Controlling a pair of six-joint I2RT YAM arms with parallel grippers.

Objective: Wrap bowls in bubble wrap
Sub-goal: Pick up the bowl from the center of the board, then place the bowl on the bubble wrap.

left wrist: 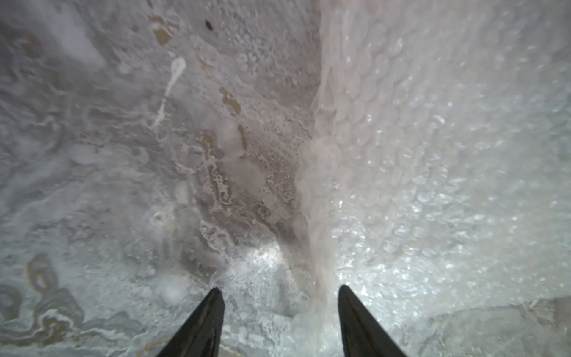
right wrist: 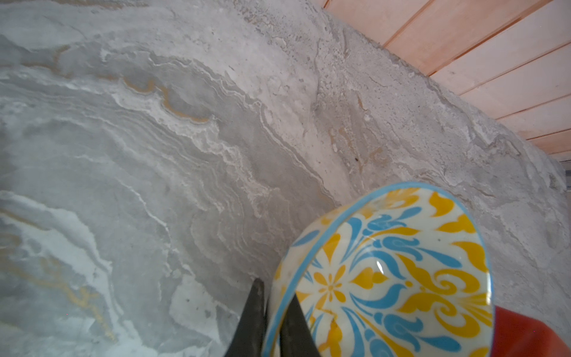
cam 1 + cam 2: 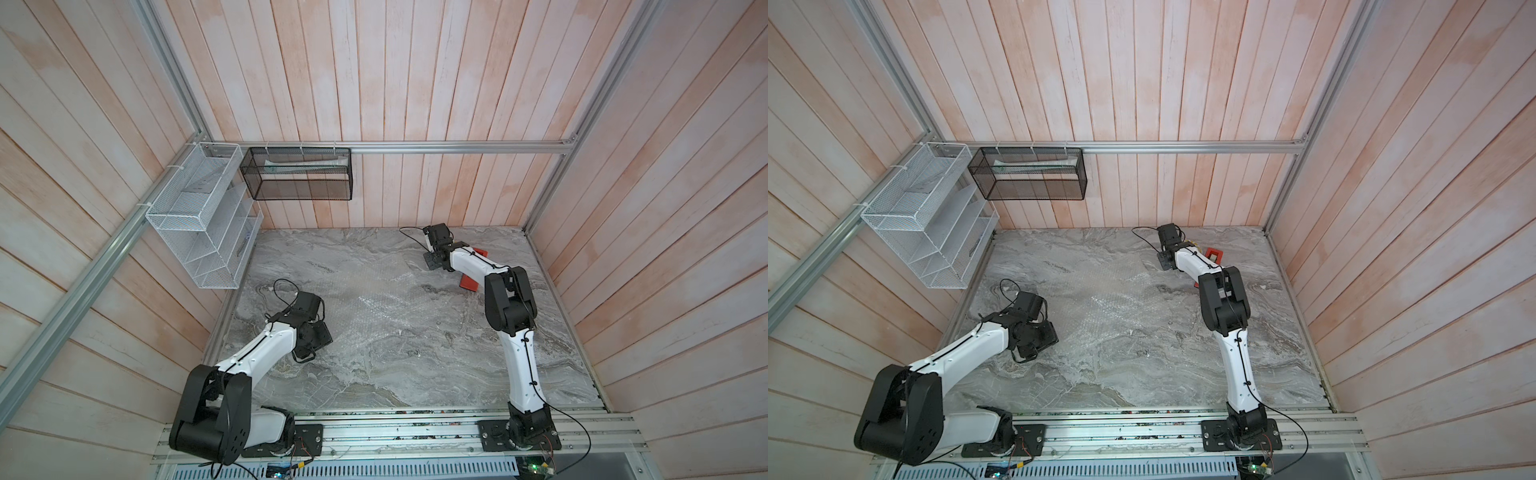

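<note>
The bowl (image 2: 401,272), white with blue and yellow-orange flowers and a blue rim, sits near the table's back right, by the wooden wall. My right gripper (image 2: 275,289) is shut on its rim, one finger inside and one outside. In both top views the right arm hides most of the bowl. The bubble wrap (image 3: 374,307) (image 3: 1104,307) lies spread across the middle of the marble table. My left gripper (image 1: 279,287) is open just above the wrap's left edge, where a raised fold of the bubble wrap (image 1: 432,154) runs between its fingers.
A red tape dispenser (image 3: 469,282) (image 2: 525,333) lies right beside the bowl, partly under the right arm. A white wire rack (image 3: 199,220) and a black mesh basket (image 3: 299,174) hang at the back left. Wooden walls close three sides.
</note>
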